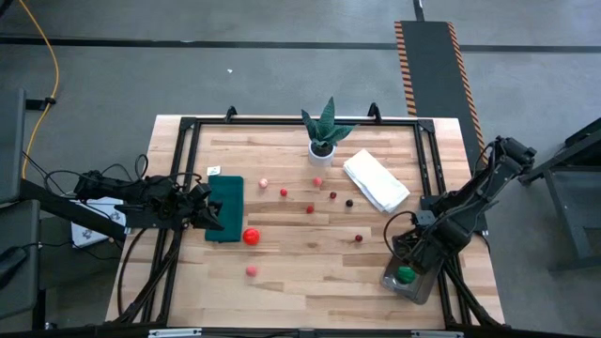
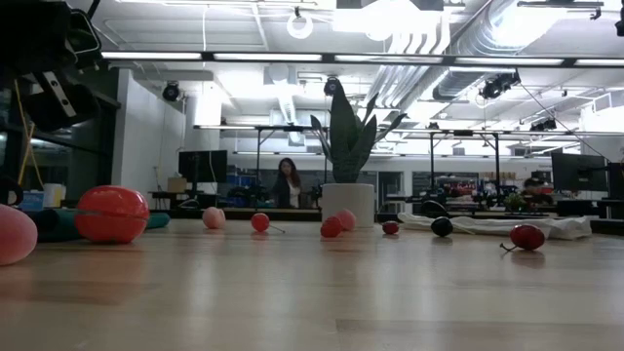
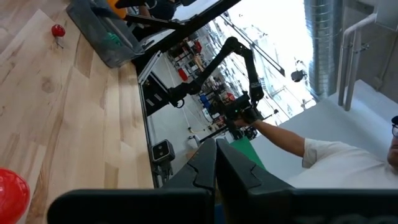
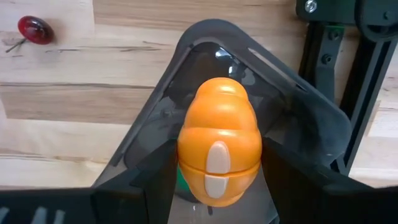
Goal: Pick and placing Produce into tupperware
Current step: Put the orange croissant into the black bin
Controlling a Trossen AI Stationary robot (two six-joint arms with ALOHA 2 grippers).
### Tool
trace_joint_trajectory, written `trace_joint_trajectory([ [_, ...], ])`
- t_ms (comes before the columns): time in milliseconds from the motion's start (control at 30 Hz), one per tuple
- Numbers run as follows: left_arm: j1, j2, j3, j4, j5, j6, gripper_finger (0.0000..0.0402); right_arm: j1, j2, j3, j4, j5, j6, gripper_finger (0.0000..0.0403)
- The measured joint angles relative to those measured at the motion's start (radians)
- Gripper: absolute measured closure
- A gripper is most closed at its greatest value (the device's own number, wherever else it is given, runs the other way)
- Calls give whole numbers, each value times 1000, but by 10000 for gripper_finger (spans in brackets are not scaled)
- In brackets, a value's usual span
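Observation:
My right gripper [image 1: 416, 248] hangs over the tupperware [image 1: 409, 282] at the table's near right corner, shut on an orange, ribbed, round piece of produce [image 4: 219, 146]. The clear grey tupperware [image 4: 298, 99] lies right below it, and a green piece [image 1: 406, 274] lies inside. More produce lies loose on the wood: a big red one [image 1: 251, 237], a pink one [image 1: 252, 270], a dark cherry [image 1: 359, 238] and several small red and pink ones mid-table. My left gripper [image 3: 216, 171] waits shut at the left edge, beside the green mat [image 1: 225, 207]. My right gripper pinches the orange produce by its two opposite sides [image 4: 186, 155] between its two fingers [image 4: 283, 180]. The fingers come from above and point down. The produce is lifted clear, hanging over the open tupperware.
A spiky green plant in a white pot [image 1: 323, 141] stands at the far middle, with a folded white cloth [image 1: 376, 180] to its right. The black table frame [image 4: 329, 68] runs close beside the tupperware. A person's arm [image 3: 323, 155] shows beyond the table.

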Motion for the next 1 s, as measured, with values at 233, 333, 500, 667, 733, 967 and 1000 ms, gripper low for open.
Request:
trace_joint_trajectory([
  [233, 0, 0, 0, 0, -1, 0, 401, 0, 39, 0, 2, 3, -4, 199],
  [333, 0, 0, 0, 0, -2, 0, 401, 0, 45, 0, 3, 3, -4, 199],
  [500, 0, 0, 0, 0, -3, 0, 401, 0, 45, 1, 5, 3, -4, 199],
  [667, 0, 0, 0, 0, -3, 0, 401, 0, 48, 1, 12, 3, -1, 199],
  [733, 0, 0, 0, 0, -3, 0, 401, 0, 56, 1, 18, 3, -1, 199],
  [967, 0, 0, 0, 0, -3, 0, 401, 0, 94, 1, 71, 3, -3, 199],
  [1000, 0, 0, 0, 0, -3, 0, 401, 0, 98, 1, 81, 3, -3, 199],
])
